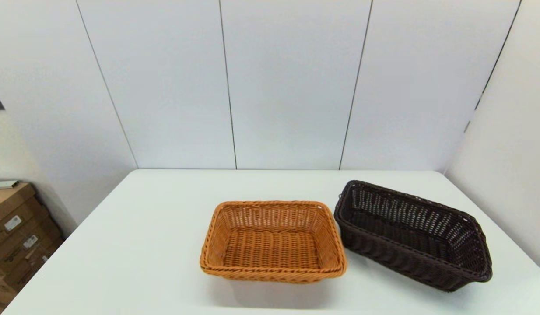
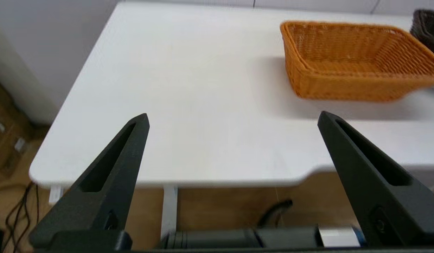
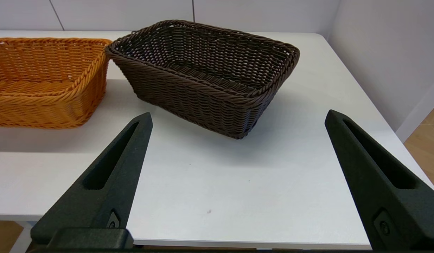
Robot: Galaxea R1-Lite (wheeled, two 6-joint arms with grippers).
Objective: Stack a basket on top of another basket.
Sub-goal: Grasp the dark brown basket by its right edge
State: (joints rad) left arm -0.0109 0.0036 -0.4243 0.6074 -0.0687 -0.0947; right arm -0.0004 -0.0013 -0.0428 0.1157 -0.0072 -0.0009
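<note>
White covers the largest thing in view, a table (image 1: 165,245) backed by pale wall panels (image 1: 292,83); everything below is placed against the orange-tan basket (image 1: 273,240), which sits upright near the middle of the table, toward its near edge, its long sides running across the robot's front; it is rectangular woven wicker with a braided rim and holds nothing. Just to the right of the orange-tan basket stands the dark brown basket (image 1: 412,236), also upright and holding nothing, of similar size, with openwork sides and a braided rim; it is turned at an angle, so that one corner comes right up to the orange-tan basket's far right corner, and whether the rims touch there cannot be told. Far to the left of the orange-tan basket, off the table and lower down, cardboard boxes (image 1: 16,232) are stacked. Short of the table's near edge and left of the orange-tan basket, the left gripper (image 2: 233,119) hangs with fingers spread wide, gripping nothing; right of that basket, facing the dark one, the right gripper (image 3: 238,117) hangs likewise spread and bare.
</note>
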